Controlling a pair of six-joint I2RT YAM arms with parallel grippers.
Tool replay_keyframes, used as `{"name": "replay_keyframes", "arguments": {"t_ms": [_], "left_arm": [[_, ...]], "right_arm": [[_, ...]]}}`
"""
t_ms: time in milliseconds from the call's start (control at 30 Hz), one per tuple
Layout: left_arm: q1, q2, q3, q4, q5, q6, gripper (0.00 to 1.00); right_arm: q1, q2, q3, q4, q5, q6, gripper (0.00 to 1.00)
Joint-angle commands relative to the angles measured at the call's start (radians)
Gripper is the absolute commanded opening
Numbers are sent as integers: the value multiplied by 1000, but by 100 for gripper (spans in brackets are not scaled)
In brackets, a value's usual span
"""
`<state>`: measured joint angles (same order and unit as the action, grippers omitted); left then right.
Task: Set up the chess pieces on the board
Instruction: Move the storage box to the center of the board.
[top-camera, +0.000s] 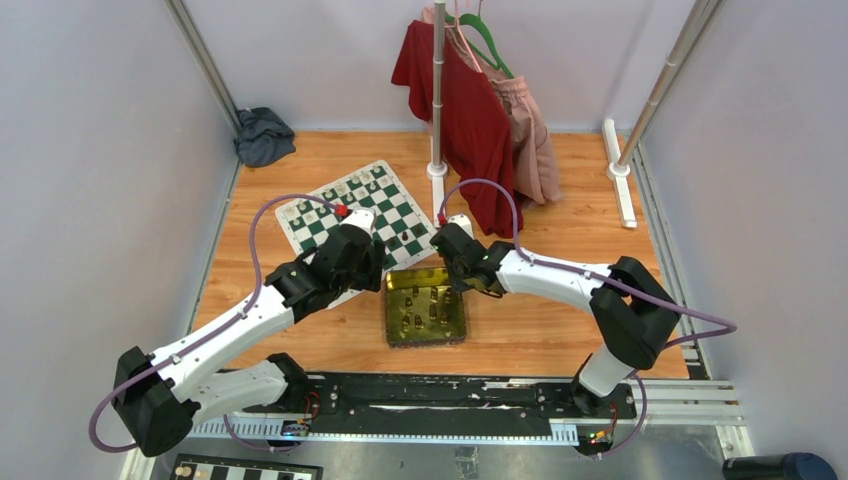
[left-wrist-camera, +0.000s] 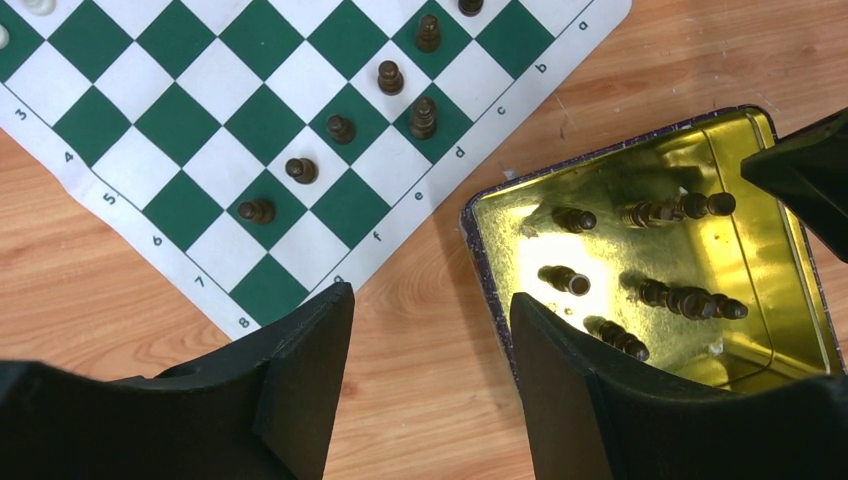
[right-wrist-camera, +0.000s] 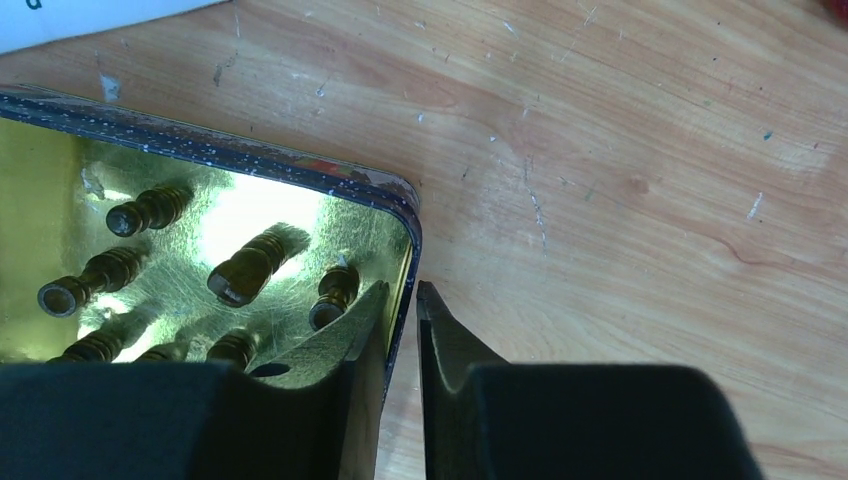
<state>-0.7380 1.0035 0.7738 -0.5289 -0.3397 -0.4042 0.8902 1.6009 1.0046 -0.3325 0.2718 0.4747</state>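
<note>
At a corner of the square gold metal tin, right gripper clamped on its wall, dark brown chess pieces inside, left gripper spread apart, empty.

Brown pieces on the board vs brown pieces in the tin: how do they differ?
Pose: the board pieces stand upright on the board; the tin pieces also stand upright in the tin. Layout: the board pieces sit one per square; the tin pieces are scattered loose. Shared: dark brown, tiny.
</note>
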Motion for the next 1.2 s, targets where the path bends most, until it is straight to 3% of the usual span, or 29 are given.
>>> {"name": "replay_keyframes", "arguments": {"t_ms": [0,333,1167], "left_arm": [[-11,-1,-2,3,-7,5,65],[-11,11,-11,11,-8,18,65],[-11,106,38,41,6,64,66]], "right_arm": [[-24,20,-11,0,3,2,20],[-72,11,-14,4,-1,-16,10],[-285,-77,-62,-3,-5,-70,9]]}}
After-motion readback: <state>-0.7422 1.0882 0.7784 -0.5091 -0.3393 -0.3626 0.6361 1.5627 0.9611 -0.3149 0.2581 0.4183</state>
